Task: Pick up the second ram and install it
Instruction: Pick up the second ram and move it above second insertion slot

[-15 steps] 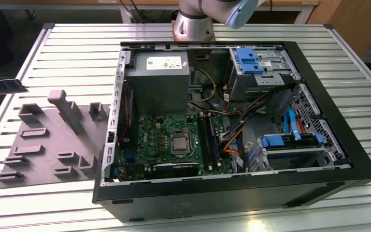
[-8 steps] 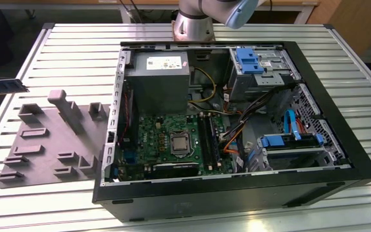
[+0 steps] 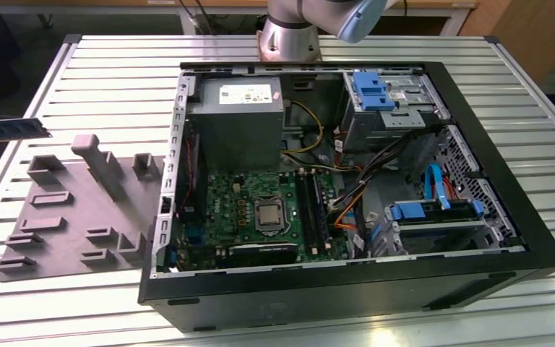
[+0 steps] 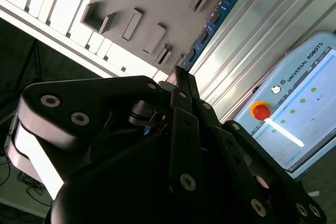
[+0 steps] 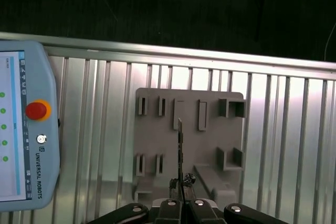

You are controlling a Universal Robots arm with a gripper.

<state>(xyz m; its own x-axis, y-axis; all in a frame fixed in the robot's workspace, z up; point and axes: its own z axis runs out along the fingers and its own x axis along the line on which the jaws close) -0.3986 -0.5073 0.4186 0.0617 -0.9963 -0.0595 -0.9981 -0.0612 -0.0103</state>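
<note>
The pincer (image 5: 181,186) grips the second ram (image 5: 180,145) near its middle, holding it in the air near the grey holder tray (image 5: 212,141), at the exterior view's left of the open computer case (image 3: 355,289). Tray and case sit on a ribbed metal tabletop (image 5: 294,129); dark floor (image 5: 157,9) lies beyond.

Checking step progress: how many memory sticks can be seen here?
2: the second ram, held in the hand at the exterior view's left edge, and one standing in a motherboard slot. Others may sit hidden in the motherboard slots.
</note>
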